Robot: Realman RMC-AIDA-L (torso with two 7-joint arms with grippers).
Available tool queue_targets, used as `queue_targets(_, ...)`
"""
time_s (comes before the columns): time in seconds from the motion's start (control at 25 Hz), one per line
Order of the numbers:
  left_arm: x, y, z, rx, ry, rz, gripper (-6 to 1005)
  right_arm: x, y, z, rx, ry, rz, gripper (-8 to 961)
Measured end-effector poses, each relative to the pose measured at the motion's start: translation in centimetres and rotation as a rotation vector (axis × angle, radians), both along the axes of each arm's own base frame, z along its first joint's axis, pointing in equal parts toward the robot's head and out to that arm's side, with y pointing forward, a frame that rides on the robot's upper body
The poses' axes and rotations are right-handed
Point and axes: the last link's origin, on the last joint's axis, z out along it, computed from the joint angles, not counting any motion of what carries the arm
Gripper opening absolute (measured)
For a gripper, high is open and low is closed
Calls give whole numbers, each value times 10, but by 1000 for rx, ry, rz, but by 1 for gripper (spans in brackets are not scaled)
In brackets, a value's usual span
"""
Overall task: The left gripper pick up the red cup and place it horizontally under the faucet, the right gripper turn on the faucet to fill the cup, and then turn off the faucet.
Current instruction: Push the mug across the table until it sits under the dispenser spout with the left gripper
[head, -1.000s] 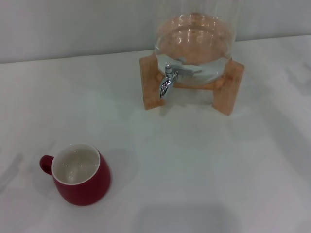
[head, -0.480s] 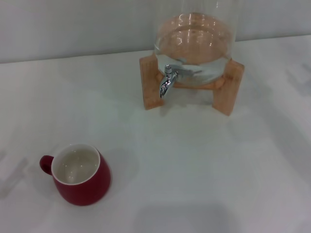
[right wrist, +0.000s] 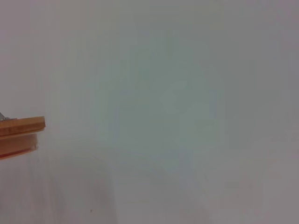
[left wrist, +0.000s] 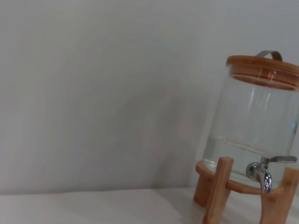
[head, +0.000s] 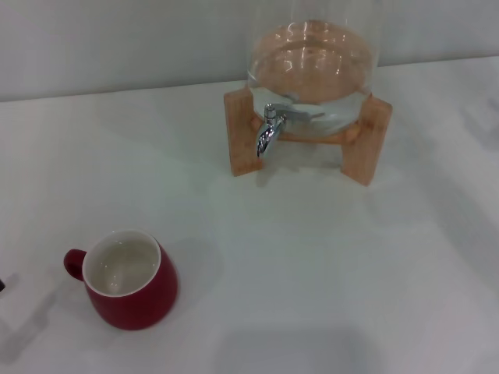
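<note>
Red cup (head: pixel 129 279) hasn't moved on the bench (head: pixel 312 257). My left gripper's shadow has crept closer beside it; just the gripper's tip shows at the left edge, so pickup hasn't begun.

The red cup (head: pixel 131 282) is dark red outside, white inside. The faucet (head: pixel 269 131) is shiny chrome. The glass dispenser (head: pixel 312 70) is clear; its stand (head: pixel 366 148) and lid (left wrist: pixel 262 70) are light wood. The worktop (head: pixel 312 265) is plain white.
</note>
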Motion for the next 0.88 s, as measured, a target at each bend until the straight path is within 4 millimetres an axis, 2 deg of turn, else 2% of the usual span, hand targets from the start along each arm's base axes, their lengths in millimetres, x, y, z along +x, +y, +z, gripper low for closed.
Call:
queue_targets(0.32,-6,-11,-5,69,47,-26,727,0,0,0,1,0,0,631)
queue_targets(0.88,-22,-2,-26,72,112,53,726,-3,3,0,4,4,6,631)
